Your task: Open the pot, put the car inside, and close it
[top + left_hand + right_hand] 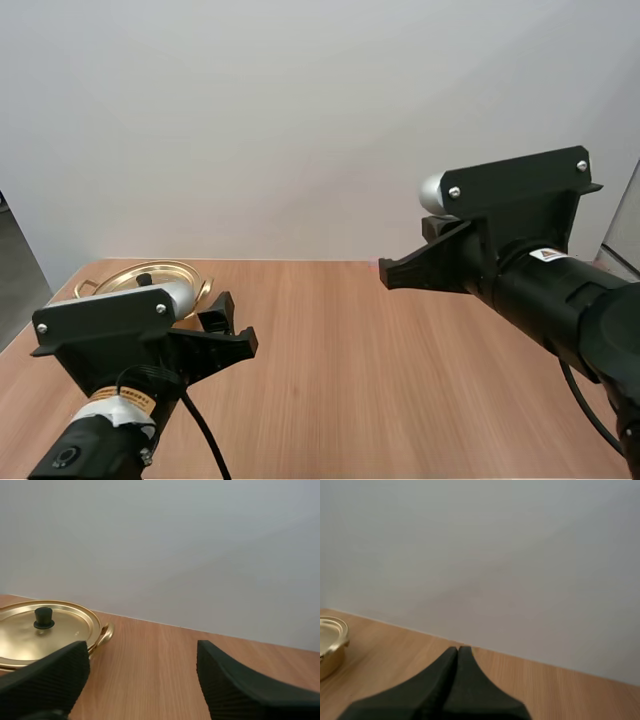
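I have the pot (327, 662) sitting at the far left corner of the table (400, 380), with its lid (27, 632) on and the black knob (44, 618) standing upright at the middle. That makes the opening step the one in hand, as I judge it. My left gripper (142, 652) hangs well above the wood just in front of the pot and a little to its right. Its fingers (55, 680) stand well apart with the ribbed faces turned to each other, and nothing lies between them. I read that spread as readiness for the knob, which is the natural handhold on this lid. The arm will need to swing left and reach forward to bring the knob into the gap. My right gripper (458, 652) is held higher, out over the middle of the table and well apart from the pot. Its fingers are pressed together as one dark wedge and carry nothing. I take it to be parked clear so the left arm has room to lift the lid away.
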